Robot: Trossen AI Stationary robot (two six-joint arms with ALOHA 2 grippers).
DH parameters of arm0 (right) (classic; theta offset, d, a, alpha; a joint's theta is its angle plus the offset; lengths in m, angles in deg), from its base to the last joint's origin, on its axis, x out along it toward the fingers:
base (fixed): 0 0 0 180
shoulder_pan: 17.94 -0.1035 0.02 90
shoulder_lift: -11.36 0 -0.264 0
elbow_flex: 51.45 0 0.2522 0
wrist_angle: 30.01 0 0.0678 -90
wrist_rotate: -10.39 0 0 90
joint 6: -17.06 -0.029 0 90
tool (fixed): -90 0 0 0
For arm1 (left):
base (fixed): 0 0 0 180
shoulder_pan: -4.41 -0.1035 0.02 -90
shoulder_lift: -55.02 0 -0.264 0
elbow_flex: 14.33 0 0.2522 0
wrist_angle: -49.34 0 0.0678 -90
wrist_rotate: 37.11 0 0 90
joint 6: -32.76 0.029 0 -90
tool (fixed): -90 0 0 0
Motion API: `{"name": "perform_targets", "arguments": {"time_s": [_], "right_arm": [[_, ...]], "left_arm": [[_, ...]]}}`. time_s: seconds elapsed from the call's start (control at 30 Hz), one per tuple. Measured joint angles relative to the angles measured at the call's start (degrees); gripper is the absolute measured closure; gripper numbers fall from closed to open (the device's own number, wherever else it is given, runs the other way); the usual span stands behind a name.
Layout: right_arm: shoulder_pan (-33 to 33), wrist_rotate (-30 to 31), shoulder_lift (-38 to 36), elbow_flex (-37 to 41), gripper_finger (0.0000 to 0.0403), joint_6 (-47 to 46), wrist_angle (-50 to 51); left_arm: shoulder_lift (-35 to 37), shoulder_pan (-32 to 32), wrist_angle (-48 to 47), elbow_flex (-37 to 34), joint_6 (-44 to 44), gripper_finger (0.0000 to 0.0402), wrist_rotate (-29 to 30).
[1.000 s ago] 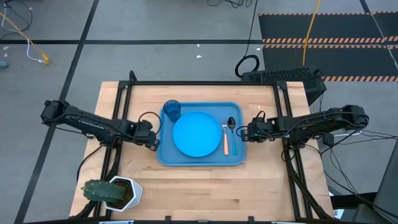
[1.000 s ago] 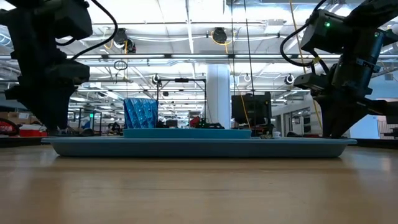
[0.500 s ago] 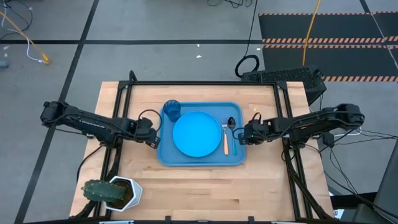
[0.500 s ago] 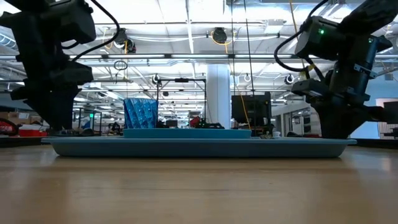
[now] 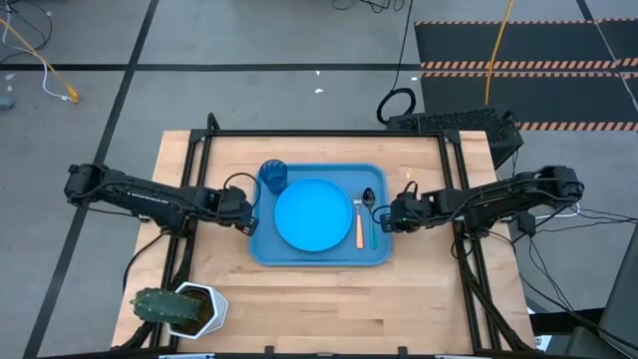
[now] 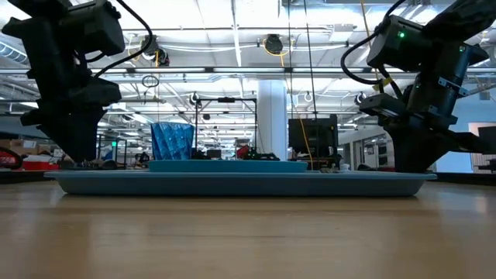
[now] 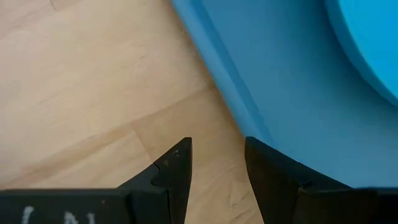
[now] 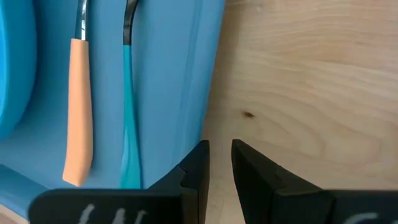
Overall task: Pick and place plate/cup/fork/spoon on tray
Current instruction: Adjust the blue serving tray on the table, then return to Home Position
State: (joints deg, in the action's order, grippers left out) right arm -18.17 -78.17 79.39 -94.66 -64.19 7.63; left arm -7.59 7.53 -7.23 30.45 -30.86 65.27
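The blue tray (image 5: 319,257) lies flat mid-table. On it rest the round blue plate (image 5: 314,214), the dark-blue cup (image 5: 273,177) upright at its far left corner, the orange-handled fork (image 5: 360,227) and the light-blue-handled spoon (image 5: 371,204) right of the plate. My left gripper (image 5: 246,214) points down at the tray's left rim, open, with bare wood between its fingers (image 7: 217,146). My right gripper (image 5: 391,214) slants down at the tray's right rim, its fingers a narrow gap apart (image 8: 219,148). My left gripper has one fingertip (image 7: 255,149) at the tray's left rim (image 7: 245,118); whether it touches the rim I cannot tell. My right gripper has one fingertip (image 8: 200,152) against the tray's right rim (image 8: 208,118), from the table's right, slanting down. The finger itself hides the spot where they meet. The tray stays flat on the table.
A potted plant (image 5: 179,309) stands at the table's near left corner. Black frame rails (image 5: 329,133) run along the table's far edge and down both sides. A keyboard (image 5: 454,125) lies beyond the far right corner. Bare wood stretches in front of the tray.
The tray, with the plate, cup, fork and spoon on it, has slid a little toward the table's left edge, staying flat. My right gripper has gone the same way with it.
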Motion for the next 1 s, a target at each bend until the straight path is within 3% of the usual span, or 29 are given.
{"name": "perform_targets", "arguments": {"time_s": [0.5,0.67,0.87,1.0], "right_arm": [[-0.8,-1.7,-0.1,0.0,0.0342,-0.5,0.5],[-2.7,-3.2,-4.5,0.0,0.0342,-0.5,4.3],[-4.7,-1.4,-15.8,0.0,0.0342,-0.2,11.7],[-4.8,-2.0,-22.8,0.0,0.0359,7.1,11.5]], "left_arm": [[0.0,-0.8,-0.3,0.3,1.7,0.0252,-1.8],[2.4,1.1,-1.1,5.9,9.1,0.0252,-2.7],[7.6,3.7,-1.7,17.7,22.3,0.0252,7.9],[11.5,5.2,0.5,22.8,34.1,0.0261,10.3]]}}
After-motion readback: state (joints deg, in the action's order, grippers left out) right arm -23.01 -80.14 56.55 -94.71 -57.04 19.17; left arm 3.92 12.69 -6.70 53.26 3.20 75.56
